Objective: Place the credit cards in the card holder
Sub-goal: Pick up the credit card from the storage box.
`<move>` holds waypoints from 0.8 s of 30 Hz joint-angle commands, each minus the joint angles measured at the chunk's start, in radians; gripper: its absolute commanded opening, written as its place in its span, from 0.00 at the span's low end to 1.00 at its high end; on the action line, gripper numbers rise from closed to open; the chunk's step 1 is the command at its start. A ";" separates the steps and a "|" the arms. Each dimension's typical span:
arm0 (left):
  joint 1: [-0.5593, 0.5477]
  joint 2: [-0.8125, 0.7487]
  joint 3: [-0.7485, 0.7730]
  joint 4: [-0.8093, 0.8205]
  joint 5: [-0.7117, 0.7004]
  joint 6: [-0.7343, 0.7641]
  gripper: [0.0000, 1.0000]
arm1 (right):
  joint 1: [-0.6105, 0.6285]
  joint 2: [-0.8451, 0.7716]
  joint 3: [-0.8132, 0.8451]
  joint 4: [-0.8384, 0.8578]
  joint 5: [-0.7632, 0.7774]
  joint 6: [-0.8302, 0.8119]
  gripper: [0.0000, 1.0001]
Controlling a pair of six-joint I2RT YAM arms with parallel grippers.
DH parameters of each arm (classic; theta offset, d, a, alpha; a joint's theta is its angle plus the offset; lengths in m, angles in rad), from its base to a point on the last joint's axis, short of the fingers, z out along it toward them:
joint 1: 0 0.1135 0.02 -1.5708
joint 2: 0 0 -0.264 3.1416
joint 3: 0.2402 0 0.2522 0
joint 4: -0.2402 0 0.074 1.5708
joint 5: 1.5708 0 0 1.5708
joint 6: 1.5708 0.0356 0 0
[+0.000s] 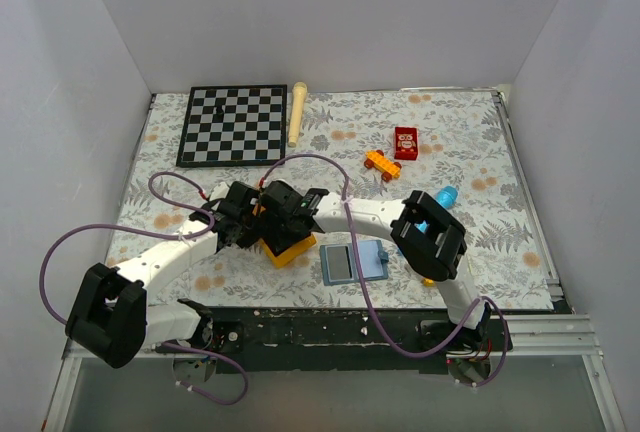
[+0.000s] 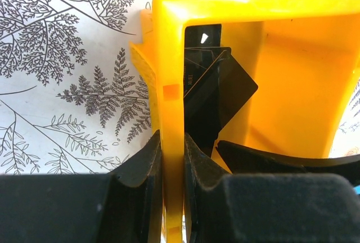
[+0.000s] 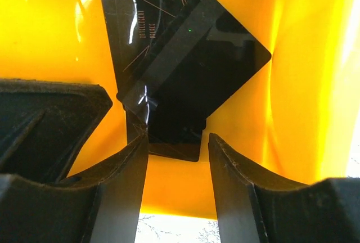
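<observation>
Three black credit cards point(image 3: 191, 68) are seen inside a yellow bin point(image 2: 292, 85), overlapped, the top one turned at an angle across the others. One bin wall is clamped between the fingers of the left gripper point(image 2: 171, 142), which is clenched on it. The right gripper point(image 3: 177, 142) is lowered into the bin with its jaws released; the lower end of the cards is seen between the fingertips point(image 3: 132, 164), and contact cannot be told. The card holder point(image 1: 355, 262) is laid open and flat on the leaf-patterned table point(image 1: 480, 152), just right of the bin, apart from the cards. A chessboard point(image 1: 232, 124) is seen at the far left.
</observation>
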 commanded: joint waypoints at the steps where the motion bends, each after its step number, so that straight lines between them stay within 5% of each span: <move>1: -0.035 -0.006 0.029 0.004 -0.017 -0.025 0.00 | -0.011 0.025 -0.054 0.063 -0.045 0.086 0.56; 8: -0.034 -0.009 0.023 0.012 -0.005 -0.028 0.00 | -0.035 0.034 -0.109 0.131 -0.072 0.200 0.52; 15: -0.034 -0.011 0.012 0.013 -0.002 -0.026 0.00 | -0.043 0.028 -0.149 0.203 -0.092 0.220 0.25; 24: -0.034 0.003 0.013 0.016 0.006 -0.026 0.00 | -0.051 -0.065 -0.225 0.302 -0.062 0.196 0.06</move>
